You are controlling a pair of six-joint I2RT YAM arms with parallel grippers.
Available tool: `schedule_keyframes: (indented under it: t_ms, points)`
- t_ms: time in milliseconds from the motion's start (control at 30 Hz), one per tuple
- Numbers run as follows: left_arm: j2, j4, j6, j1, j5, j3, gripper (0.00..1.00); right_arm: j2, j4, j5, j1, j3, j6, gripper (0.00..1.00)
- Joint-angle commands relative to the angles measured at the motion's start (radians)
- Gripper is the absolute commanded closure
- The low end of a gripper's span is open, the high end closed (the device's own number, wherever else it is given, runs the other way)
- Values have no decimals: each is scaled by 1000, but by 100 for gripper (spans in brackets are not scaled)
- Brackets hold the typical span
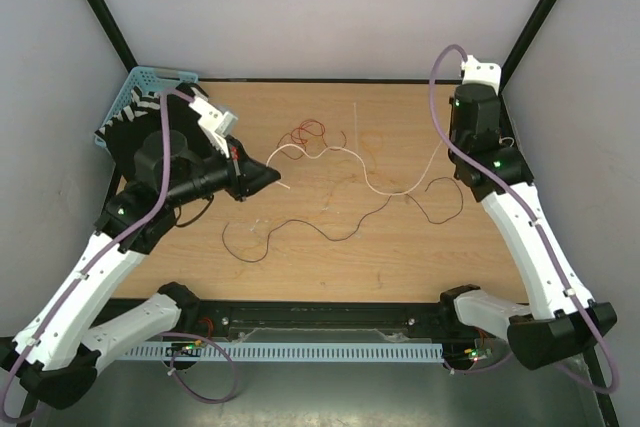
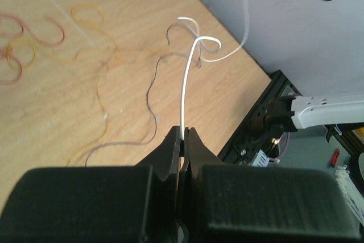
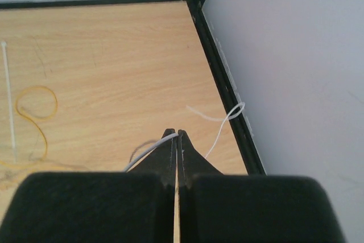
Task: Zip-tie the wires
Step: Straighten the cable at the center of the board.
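Pinching a white wire (image 2: 183,101) at both ends above the desk (image 1: 330,277).

Left arm (image 1: 110,247): folded at the elbow, wrist swung in level over the desk's left side beside a blue basket (image 1: 140,87), left jaws pointing right and clamped on the wire's end, which rises from the tips in the wrist view. Right arm (image 1: 530,237): stretched forward along the right edge to the far right corner, wrist tipped down, right jaws pressed together with the same wire pinched at the tips. Lying loose on the desk between them, the other wires (image 1: 345,237): a dark brown strand (image 1: 300,221) curling across the middle, red loops (image 1: 308,133) farther back, an orange-yellow loop (image 3: 37,87) just beside a pale zip tie (image 3: 8,101).
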Motion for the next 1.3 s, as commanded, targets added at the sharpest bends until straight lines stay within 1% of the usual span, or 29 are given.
schedule_keyframes:
  t_ms: [0, 167, 267, 367, 467, 600, 767, 800, 900, 967, 1000, 1133, 1267]
  points:
    - [-59, 14, -88, 13, -54, -111, 100, -15, -168, -46, 4, -88, 25, 100]
    - [-122, -14, -192, 94, -49, -292, 100, 37, -193, -212, 6, -237, 67, 100]
    - [-173, -28, -210, 163, -37, -396, 100, 78, -196, -261, 12, -285, 97, 100]
    - [-211, -50, -199, 229, -29, -466, 100, 108, -188, -268, 27, -324, 110, 100]
    - [-215, -58, -186, 297, -1, -520, 100, 127, -179, -263, 43, -353, 119, 100]
    - [-190, -59, -158, 335, 2, -570, 100, 148, -167, -274, 58, -389, 125, 100]
    - [-195, -69, -135, 372, -41, -622, 100, 182, -160, -293, 81, -415, 131, 100]
    - [-196, -71, -132, 380, -48, -632, 100, 185, -159, -296, 86, -415, 132, 97]
    - [-195, -74, -122, 397, -56, -657, 100, 190, -161, -300, 94, -413, 132, 82]
    - [-193, -76, -126, 403, -57, -674, 100, 193, -161, -311, 94, -410, 129, 70]
    - [-191, -76, -131, 404, -59, -683, 100, 195, -161, -319, 94, -405, 127, 63]
    - [-181, -77, -152, 404, -78, -705, 100, 182, -170, -379, 92, -371, 123, 42]
    - [-172, -76, -170, 405, -114, -725, 100, 158, -172, -452, 93, -317, 135, 31]
